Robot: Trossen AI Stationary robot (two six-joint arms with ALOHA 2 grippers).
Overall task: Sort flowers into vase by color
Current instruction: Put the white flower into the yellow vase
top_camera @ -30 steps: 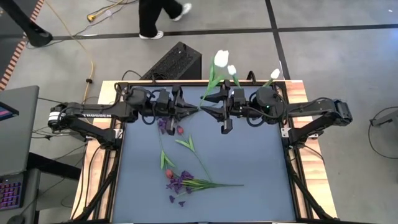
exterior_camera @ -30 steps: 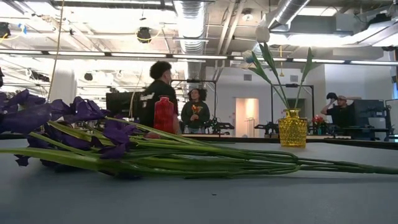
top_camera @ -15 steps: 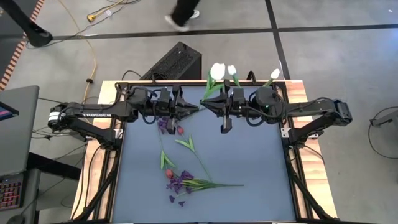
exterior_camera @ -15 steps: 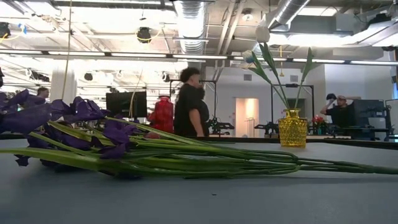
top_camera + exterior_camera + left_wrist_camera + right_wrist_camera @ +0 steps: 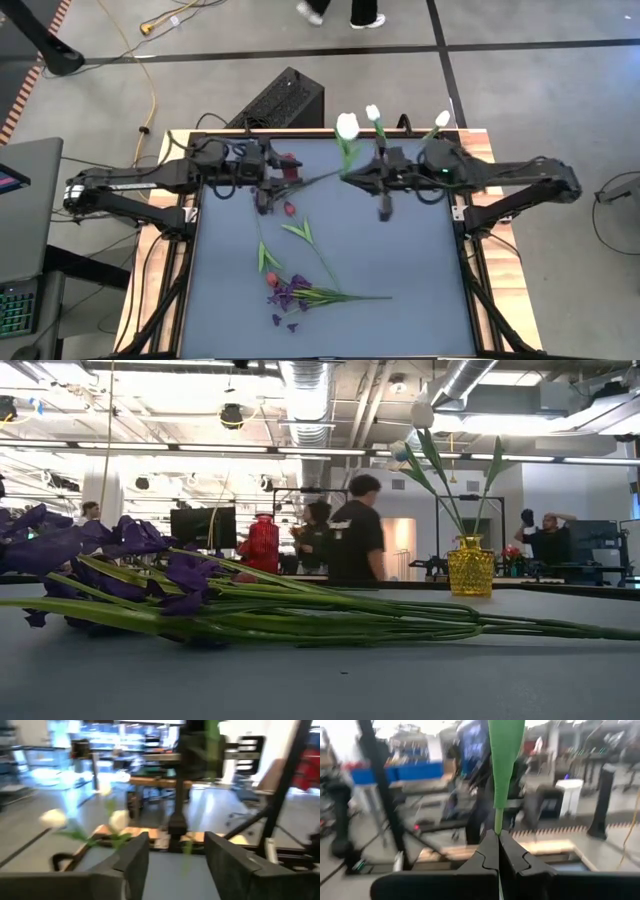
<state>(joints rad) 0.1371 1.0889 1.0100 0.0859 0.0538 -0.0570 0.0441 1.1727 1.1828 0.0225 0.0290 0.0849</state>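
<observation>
Left gripper (image 5: 290, 178): near the table's far edge, left of centre, jaws spread apart with nothing between them; in the left wrist view its fingers (image 5: 132, 857) stand well apart.
Red flower (image 5: 288, 209): small red bud lying on the table (image 5: 400, 290) just in front of the left gripper.
Purple flowers (image 5: 292, 293): bushy purple clusters on long green stems with leaves, lying flat in a loose pile at the table's near middle; a few loose purple bits lie just beside them; stems run toward the right. In the low view the purple heads (image 5: 130, 540) sit at left and the stems stretch across.
White tulip (image 5: 347, 126): white bud on a thin green stem, held up over the far edge; a long green leaf shows in the right wrist view rising from between the fingers (image 5: 512, 857).
Right gripper (image 5: 347, 174): near the far edge, just right of centre, jaws closed tight on the tulip's stem.
Vase (image 5: 470, 567): yellow glass, standing on the far right of the table in the low view, with white tulips (image 5: 422, 410) upright in it.
People (image 5: 355, 540): standing in the room behind the table.
</observation>
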